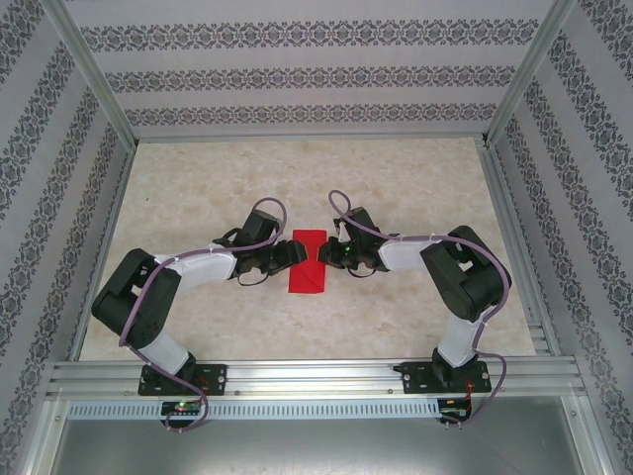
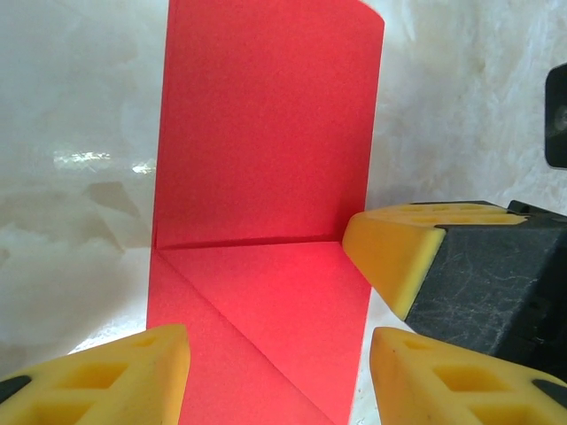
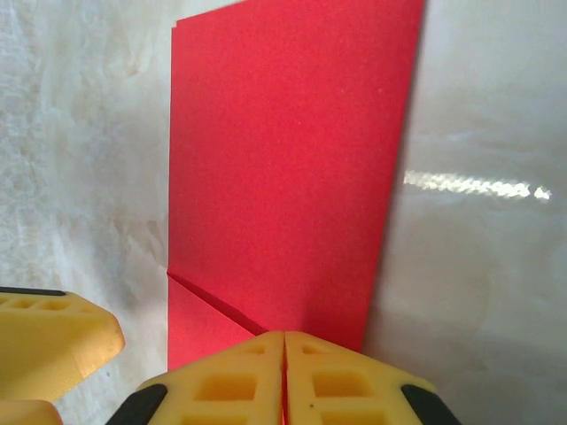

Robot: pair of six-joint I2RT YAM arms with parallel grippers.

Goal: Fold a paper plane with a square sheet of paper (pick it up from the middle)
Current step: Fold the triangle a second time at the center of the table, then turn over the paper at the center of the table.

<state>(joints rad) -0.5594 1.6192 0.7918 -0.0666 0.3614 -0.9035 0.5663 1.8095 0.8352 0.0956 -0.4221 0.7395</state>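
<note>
The square sheet of paper (image 1: 307, 279) is bright red and lies folded into a narrow rectangle at the table's middle, not a paper plane shape. A diagonal flap shows on its near end (image 2: 266, 310). My left gripper (image 1: 289, 255) sits at the sheet's left edge. In the left wrist view it (image 2: 279, 376) is open, its yellow fingers straddling the paper. My right gripper (image 1: 326, 255) meets the sheet from the right. In the right wrist view it (image 3: 283, 354) is shut, with a thin red line of the paper (image 3: 283, 159) between its pads.
The marble-patterned table (image 1: 198, 178) is walled by patterned panels and an aluminium frame (image 1: 316, 378) along the near edge. The right gripper's yellow finger (image 2: 394, 257) shows in the left wrist view, close to the left gripper's fingers. The left gripper's finger (image 3: 53, 341) shows in the right wrist view.
</note>
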